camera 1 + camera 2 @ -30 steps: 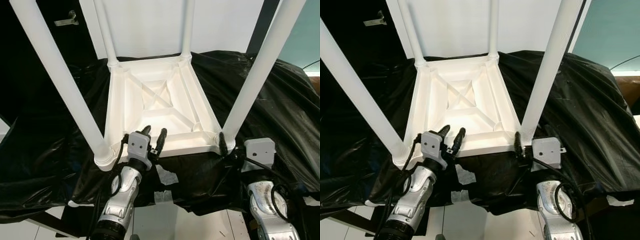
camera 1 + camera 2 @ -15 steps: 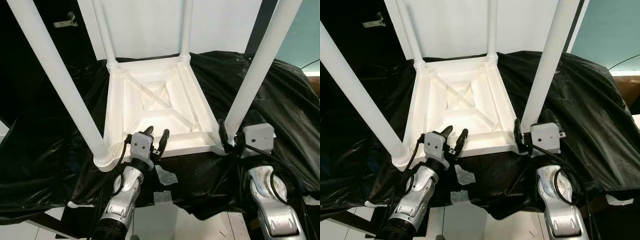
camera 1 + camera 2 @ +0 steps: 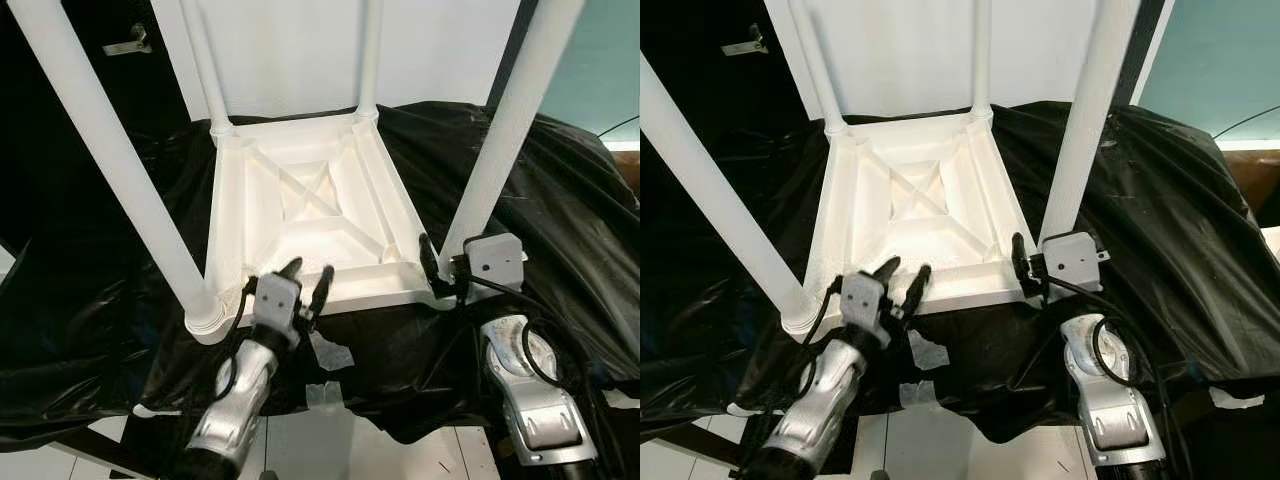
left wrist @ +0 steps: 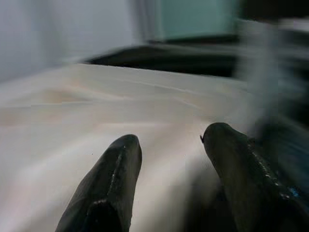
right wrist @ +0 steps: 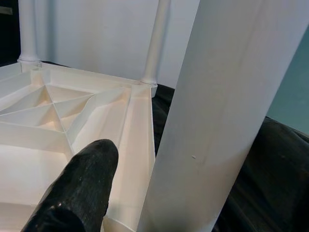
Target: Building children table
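Observation:
A white children's table (image 3: pixel 300 215) lies upside down on a black plastic sheet (image 3: pixel 560 200), its ribbed underside up and all its legs standing. My left gripper (image 3: pixel 310 268) is open at the table's near rim, its fingers (image 4: pixel 116 169) over the white edge. My right gripper (image 3: pixel 445 255) is at the foot of the near right leg (image 3: pixel 495 140). In the right wrist view one black finger (image 5: pixel 82 188) stands a little apart from that leg (image 5: pixel 217 111), and the other finger is hidden behind it.
The near left leg (image 3: pixel 110 160) leans out over the sheet. Bits of white tape (image 3: pixel 330 352) stick to the sheet's front edge. A white wall panel (image 3: pixel 290 50) rises behind the table. Pale floor (image 3: pixel 330 440) shows below.
My right gripper has risen and moved left, closer around the near right leg's foot. The left gripper has stayed at the near rim. The view has shifted slightly.

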Available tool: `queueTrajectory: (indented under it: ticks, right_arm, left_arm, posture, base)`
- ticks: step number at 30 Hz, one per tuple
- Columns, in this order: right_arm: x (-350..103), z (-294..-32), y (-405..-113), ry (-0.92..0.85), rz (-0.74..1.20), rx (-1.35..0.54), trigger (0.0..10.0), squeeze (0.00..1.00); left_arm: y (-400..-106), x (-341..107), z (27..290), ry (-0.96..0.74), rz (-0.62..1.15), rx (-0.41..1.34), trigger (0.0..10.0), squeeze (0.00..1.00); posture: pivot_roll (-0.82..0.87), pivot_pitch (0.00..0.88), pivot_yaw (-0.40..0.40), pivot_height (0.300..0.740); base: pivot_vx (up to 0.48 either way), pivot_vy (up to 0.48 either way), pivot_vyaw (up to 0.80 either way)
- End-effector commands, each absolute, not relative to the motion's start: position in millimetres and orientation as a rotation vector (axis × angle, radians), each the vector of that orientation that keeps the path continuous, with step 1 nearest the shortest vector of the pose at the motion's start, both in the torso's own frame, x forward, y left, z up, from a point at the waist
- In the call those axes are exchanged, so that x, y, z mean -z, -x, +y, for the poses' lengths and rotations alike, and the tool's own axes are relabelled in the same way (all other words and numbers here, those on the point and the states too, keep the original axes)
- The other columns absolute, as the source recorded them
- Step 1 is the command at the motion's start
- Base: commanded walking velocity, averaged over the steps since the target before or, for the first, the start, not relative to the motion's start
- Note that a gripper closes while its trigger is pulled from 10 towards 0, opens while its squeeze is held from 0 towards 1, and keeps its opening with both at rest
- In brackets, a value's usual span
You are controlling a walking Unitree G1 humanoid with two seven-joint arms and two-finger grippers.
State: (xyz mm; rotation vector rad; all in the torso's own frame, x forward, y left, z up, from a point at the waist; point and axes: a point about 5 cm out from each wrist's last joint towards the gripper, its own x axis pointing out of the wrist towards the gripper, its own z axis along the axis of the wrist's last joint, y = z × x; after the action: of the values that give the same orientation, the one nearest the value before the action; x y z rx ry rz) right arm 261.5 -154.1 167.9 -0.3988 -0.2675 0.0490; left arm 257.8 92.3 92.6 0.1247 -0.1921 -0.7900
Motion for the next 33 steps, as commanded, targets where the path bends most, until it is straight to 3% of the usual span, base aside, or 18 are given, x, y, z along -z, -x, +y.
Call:
queueTrajectory:
  ticks: [1,8,33]
  right_arm:
    - [-166.3,-151.9,-263.7,0.394,-0.257,-0.071,10.0,0.0]
    - [-169.9,-156.1,-269.0,0.392,-0.262,-0.066,10.0,0.0]
    - [-164.5,-155.7,-265.0,0.372,-0.242,-0.038,10.0,0.0]
  left_arm:
    - [-254.9,-90.2,92.4,-0.133,-0.184,0.837,10.0,0.0]
    - [-262.6,-92.1,98.9,-0.062,-0.174,0.735,10.0,0.0]
    - [-262.5,-91.7,91.5,-0.051,-0.188,0.763,10.0,0.0]
  posture:
    - [-0.02,0.0,0.02,0.74]
    - [-0.02,0.0,0.012,0.74]
    - [-0.03,0.0,0.03,0.74]
  base:
    - [0.0,0.0,0.0]
    - [0.0,0.0,0.0]
    - [0.0,0.0,0.0]
